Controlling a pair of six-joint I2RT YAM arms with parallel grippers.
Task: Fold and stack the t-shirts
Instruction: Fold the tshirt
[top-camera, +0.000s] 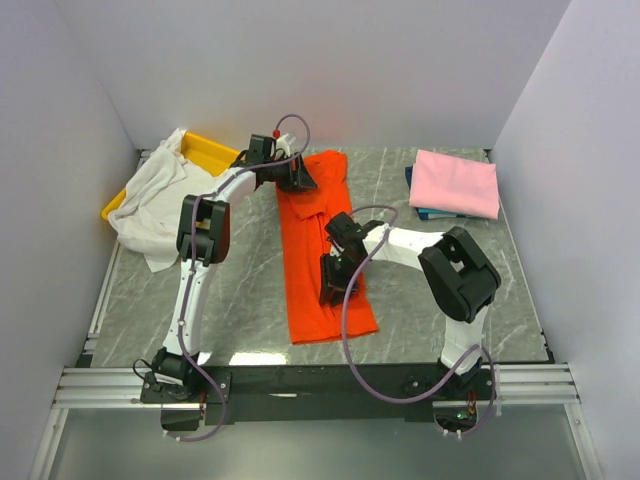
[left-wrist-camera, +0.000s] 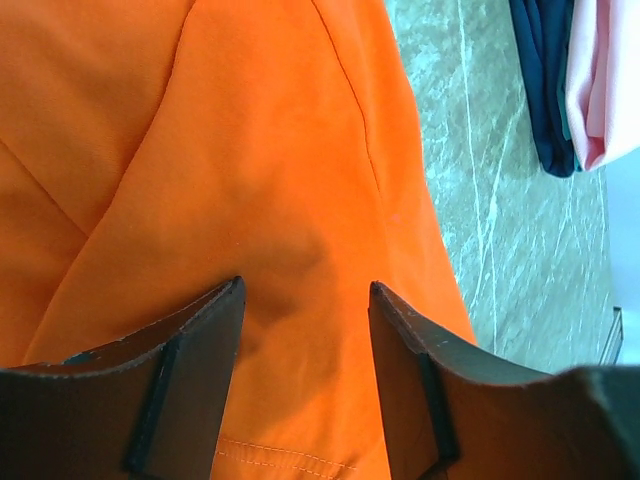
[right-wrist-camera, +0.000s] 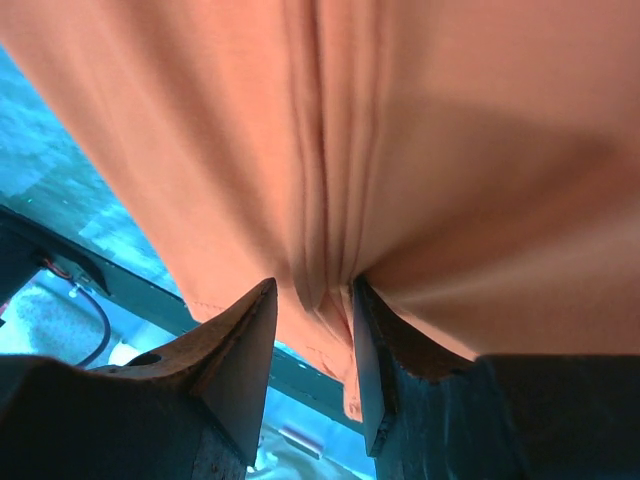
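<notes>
1. The right gripper (right-wrist-camera: 313, 290) has its fingers part open, at a bunched ridge of the orange-red t-shirt (top-camera: 306, 310) that is not yet pinched. In the top view it sits at the middle of the frame, on the right edge of the shirt's lower half.
2. The left gripper (left-wrist-camera: 305, 290) stands well open with nothing between its fingers. It is just above flat orange-red cloth, and whether the tips touch it I cannot tell. In the top view it is at the upper middle, over the shirt's far end.
3. The orange-red t-shirt lies as a long narrow strip down the centre of the marbled table (top-camera: 250, 300), from the upper middle to the lower middle of the frame. Its sides are folded inward.
4. At the upper right a folded pale pink t-shirt (top-camera: 455, 182) rests on top of a dark blue t-shirt (top-camera: 412, 178), whose edges show at the pink one's left and near sides.
5. At the upper left a crumpled white t-shirt (top-camera: 150, 200) is draped over a yellow tray (top-camera: 210, 152) and spills onto the table.
</notes>
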